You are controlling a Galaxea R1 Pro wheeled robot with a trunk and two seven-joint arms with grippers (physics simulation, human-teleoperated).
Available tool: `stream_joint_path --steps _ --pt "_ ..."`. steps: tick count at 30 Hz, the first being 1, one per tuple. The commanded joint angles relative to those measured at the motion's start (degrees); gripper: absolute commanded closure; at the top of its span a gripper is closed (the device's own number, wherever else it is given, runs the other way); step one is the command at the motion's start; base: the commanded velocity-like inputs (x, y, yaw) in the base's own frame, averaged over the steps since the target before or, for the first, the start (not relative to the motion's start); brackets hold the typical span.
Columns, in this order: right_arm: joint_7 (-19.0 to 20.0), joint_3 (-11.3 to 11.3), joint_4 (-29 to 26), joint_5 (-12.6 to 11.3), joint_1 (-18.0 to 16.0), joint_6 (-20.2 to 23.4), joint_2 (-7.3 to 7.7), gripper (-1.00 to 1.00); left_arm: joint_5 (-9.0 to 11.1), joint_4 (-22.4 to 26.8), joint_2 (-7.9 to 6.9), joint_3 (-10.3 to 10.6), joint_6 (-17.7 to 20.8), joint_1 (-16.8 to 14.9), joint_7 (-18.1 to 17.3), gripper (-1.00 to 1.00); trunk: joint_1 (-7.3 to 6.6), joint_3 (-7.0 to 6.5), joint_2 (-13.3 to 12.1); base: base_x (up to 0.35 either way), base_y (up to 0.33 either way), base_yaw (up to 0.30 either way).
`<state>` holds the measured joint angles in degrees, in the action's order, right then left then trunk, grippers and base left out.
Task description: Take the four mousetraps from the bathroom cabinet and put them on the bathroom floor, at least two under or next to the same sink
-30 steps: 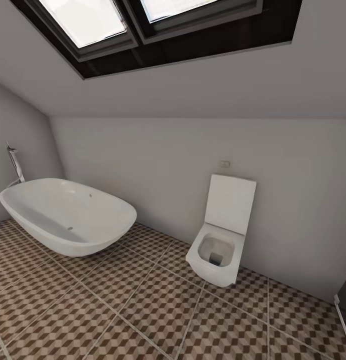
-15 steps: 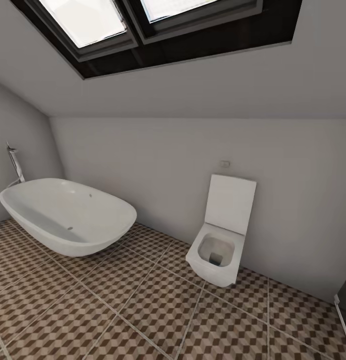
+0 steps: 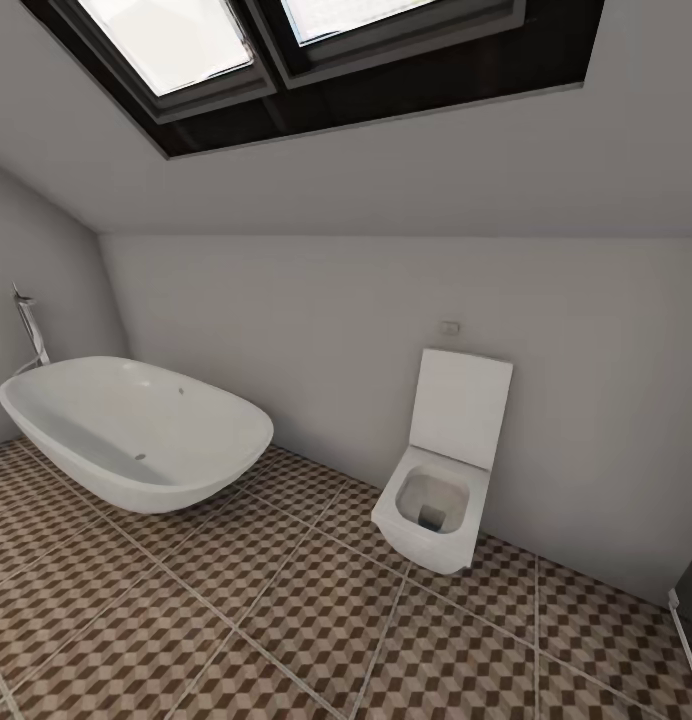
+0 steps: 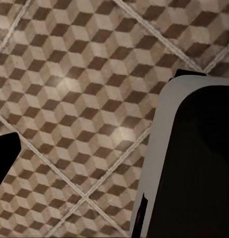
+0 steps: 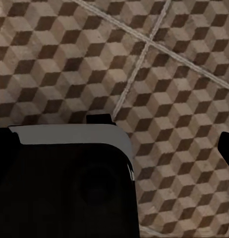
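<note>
I face a corner of the bathroom under a sloped ceiling with dark-framed skylights (image 3: pixel 286 60). The bathroom floor (image 3: pixel 236 620) is tiled in a brown, beige and white cube pattern with pale grout lines. The mousetraps, the cabinet and the sink are out of view. The left wrist view looks down on the same floor (image 4: pixel 70 99), with one dark fingertip (image 4: pixel 4 156) at the picture's edge. The right wrist view also looks onto the floor (image 5: pixel 169 74), with a dark fingertip (image 5: pixel 227 148) at its edge. Nothing is seen held.
A white oval bathtub (image 3: pixel 136 430) with a chrome standing tap (image 3: pixel 28 330) stands at the left. A square white toilet (image 3: pixel 436 490) hangs on the far wall. A white-and-black part of the robot's body (image 4: pixel 194 163) (image 5: pixel 65 183) fills part of each wrist view.
</note>
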<state>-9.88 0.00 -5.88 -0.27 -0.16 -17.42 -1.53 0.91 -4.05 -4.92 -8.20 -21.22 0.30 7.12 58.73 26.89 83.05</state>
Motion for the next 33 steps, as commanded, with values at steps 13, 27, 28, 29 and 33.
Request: stream_joint_path --steps 13,27,28,29,33 --pt "-0.12 -0.02 0.25 -0.02 -0.02 -0.24 0.1 -1.0 0.16 0.1 1.13 -0.44 -0.45 -0.03 -0.17 -1.0 0.0 0.04 0.03 0.0 0.0 0.0" --pt "-0.07 -0.07 0.25 -0.1 -0.03 -0.25 0.02 -1.0 0.11 0.26 1.49 -0.37 -0.48 -0.03 -0.26 -1.0 0.0 0.04 0.03 0.0 0.0 0.0" --pt "-0.06 -0.05 0.25 -0.09 -0.06 -0.25 0.03 -1.0 0.13 0.22 1.49 -0.35 -0.47 -0.03 -0.26 -1.0 0.0 0.04 0.03 0.0 0.0 0.0" --pt "-0.08 -0.03 0.25 -0.09 -0.04 -0.25 0.03 -1.0 0.13 0.19 1.49 -0.34 -0.46 -0.03 -0.26 -1.0 0.0 0.04 0.03 0.0 0.0 0.0" --pt "-0.09 -0.01 0.25 -0.08 -0.03 -0.25 0.1 -1.0 0.1 0.26 1.49 -0.37 -0.47 -0.03 -0.26 -1.0 0.0 0.04 0.03 0.0 0.0 0.0"
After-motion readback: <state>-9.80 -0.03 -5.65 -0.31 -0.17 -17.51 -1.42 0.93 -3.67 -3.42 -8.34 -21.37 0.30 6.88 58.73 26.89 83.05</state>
